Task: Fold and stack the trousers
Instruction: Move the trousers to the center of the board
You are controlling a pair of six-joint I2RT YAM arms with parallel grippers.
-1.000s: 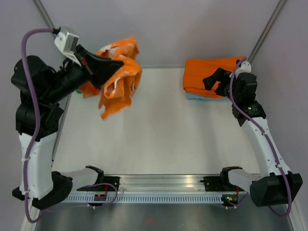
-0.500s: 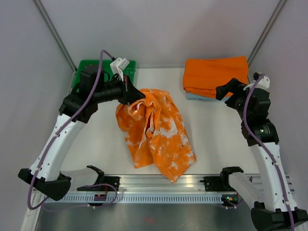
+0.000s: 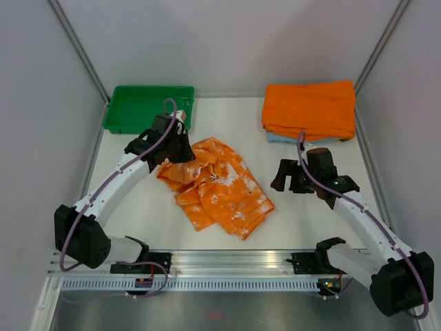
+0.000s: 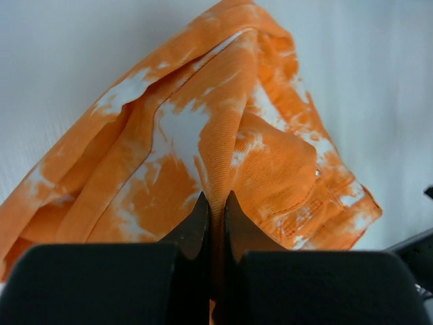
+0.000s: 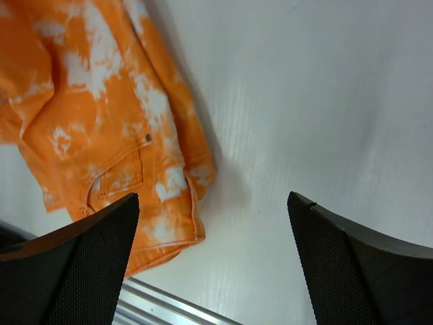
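Observation:
The trousers, orange with white splashes, lie crumpled on the table's middle left. My left gripper is shut on a fold of the trousers at their far left end, the cloth pinched between both fingertips. My right gripper hangs open just right of the trousers, above bare table. In the right wrist view the trousers fill the upper left, a pocket corner nearest, with nothing between the two wide-set fingers.
A green tray sits at the back left. At the back right lies a plain orange folded cloth on top of a light blue folded cloth. A metal rail runs along the near edge.
My left arm brought the trousers down from the air at the back left and laid them on the table. My right gripper moved from the orange stack toward the table's middle.

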